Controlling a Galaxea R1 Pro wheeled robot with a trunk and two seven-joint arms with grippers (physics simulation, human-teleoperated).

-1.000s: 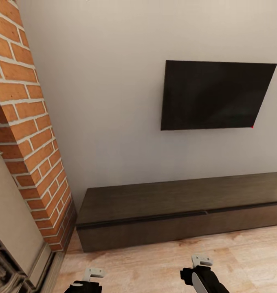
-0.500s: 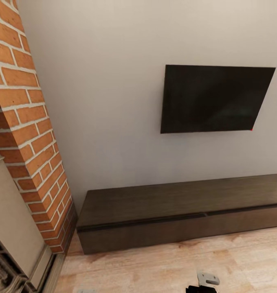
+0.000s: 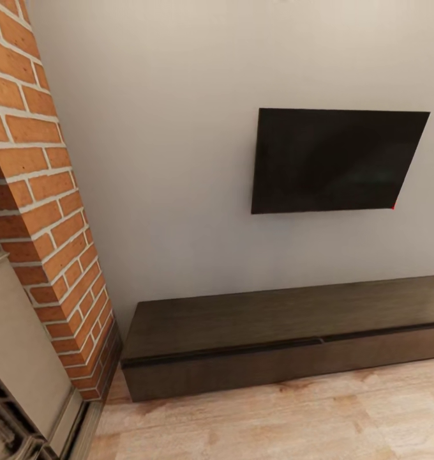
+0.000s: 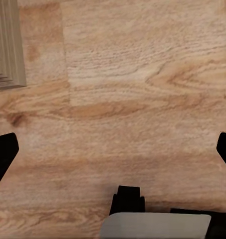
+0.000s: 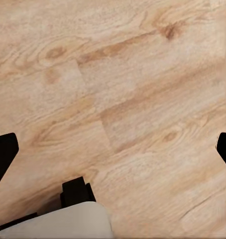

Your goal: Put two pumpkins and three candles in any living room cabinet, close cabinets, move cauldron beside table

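1. In the left wrist view the left claw (image 4: 113,152) is spread wide: its two dark fingertips (image 4: 3,157) sit at opposite edges of the picture, with bare floor (image 4: 142,89) between them. It holds nothing and touches nothing.
2. In the right wrist view the right claw (image 5: 113,152) is equally wide, one dark fingertip (image 5: 3,157) at each edge of the picture, with only wood planks between. It too is empty and clear of any contact.
3. Both claws hang above the light plank floor. A pale stepped moulding (image 4: 7,45) shows in a corner of the left wrist view, resting on the floor.
4. In the head view the cabinet (image 3: 287,338) stands on the floor against the grey wall (image 3: 166,160), long, low and dark brown. Its left end sits just beside the foot of the brick chimney (image 3: 44,211); its right end runs out of the picture.
5. The cabinet's drawer fronts lie flush with one another, so it looks shut; its insides are hidden. Its top is bare dark wood.
6. A black TV (image 3: 335,160) hangs on the wall above the right half of the cabinet, well apart from its top.
7. At the lower left corner of the head view, below the chimney, part of a pale fireplace surround (image 3: 25,358) shows, with dark ornate metalwork at its base.
8. A strip of plank floor lies in front of the cabinet along the bottom edge of the head view.
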